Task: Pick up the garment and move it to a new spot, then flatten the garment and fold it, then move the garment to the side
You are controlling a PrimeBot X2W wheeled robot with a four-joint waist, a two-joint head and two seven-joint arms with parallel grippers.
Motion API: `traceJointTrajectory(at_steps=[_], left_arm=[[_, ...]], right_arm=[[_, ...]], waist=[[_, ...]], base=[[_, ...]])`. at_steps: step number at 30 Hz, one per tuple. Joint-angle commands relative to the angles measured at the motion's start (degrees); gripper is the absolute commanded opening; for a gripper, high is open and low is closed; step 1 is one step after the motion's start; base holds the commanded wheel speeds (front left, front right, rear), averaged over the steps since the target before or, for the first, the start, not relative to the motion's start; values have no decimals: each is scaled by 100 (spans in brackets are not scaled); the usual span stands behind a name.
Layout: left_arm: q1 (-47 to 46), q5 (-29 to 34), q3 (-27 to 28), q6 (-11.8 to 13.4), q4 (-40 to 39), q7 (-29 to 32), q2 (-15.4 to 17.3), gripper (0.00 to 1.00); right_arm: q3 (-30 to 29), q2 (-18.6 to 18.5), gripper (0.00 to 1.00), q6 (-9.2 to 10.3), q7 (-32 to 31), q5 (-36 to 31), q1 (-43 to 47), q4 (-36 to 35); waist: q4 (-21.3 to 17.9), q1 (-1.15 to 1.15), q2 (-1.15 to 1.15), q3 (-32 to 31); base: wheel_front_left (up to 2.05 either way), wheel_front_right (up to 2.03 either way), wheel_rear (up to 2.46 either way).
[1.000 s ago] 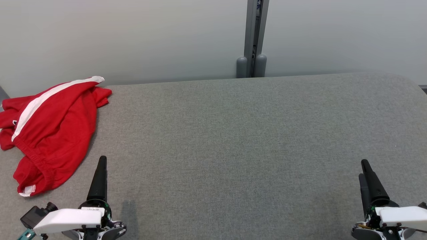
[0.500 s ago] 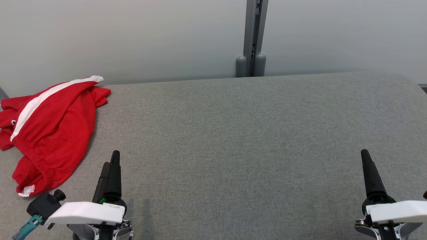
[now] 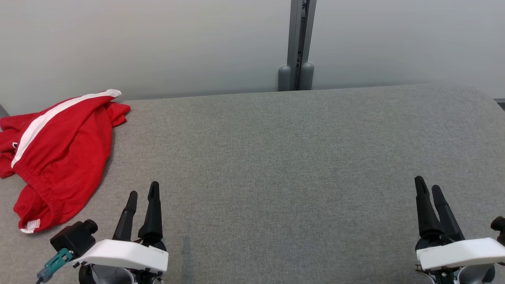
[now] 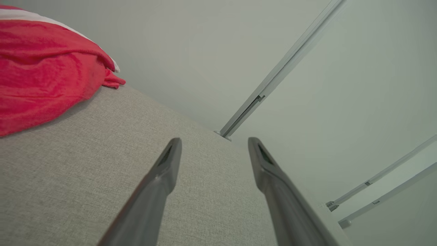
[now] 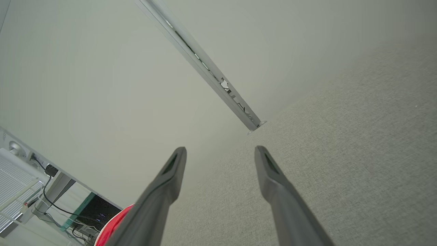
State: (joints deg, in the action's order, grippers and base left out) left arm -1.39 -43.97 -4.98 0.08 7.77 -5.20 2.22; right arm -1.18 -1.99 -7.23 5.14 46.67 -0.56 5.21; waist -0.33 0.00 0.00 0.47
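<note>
The garment (image 3: 59, 154) is red with a white stripe and lies crumpled at the far left of the grey table (image 3: 276, 157). The left wrist view shows it as a red heap (image 4: 44, 75) in the upper left corner. My left gripper (image 3: 143, 189) hovers open near the front edge, just right of the garment, with nothing between its fingers. My right gripper (image 3: 429, 185) stands open and empty at the front right, far from the cloth. In the right wrist view a sliver of the red garment (image 5: 111, 225) peeks out beside one finger.
A pale wall runs behind the table, with a grey vertical post (image 3: 298, 43) at its middle. The table's far right corner is rounded. Cables and equipment (image 5: 44, 191) show off to one side in the right wrist view.
Both grippers have turned about their wrists, so the two fingers of each now show side by side. The left gripper has shifted right; the right one has drifted slightly left.
</note>
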Motion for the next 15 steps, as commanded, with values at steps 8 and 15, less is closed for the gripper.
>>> traceJointTrajectory(at_steps=[8, 15], left_arm=[[21, 842, -44, 152, -137, -182, 56, 100], [41, 1349, -88, 229, -99, -296, 92, 100]], right_arm=[[78, -63, 100, -24, 193, -852, 52, -198], [149, -70, 100, -26, 305, -1345, 83, -224]], waist=[[-4, 0, 0, 2], [-7, 0, 0, 3]], base=[[0, 0, 0], [0, 0, 0]])
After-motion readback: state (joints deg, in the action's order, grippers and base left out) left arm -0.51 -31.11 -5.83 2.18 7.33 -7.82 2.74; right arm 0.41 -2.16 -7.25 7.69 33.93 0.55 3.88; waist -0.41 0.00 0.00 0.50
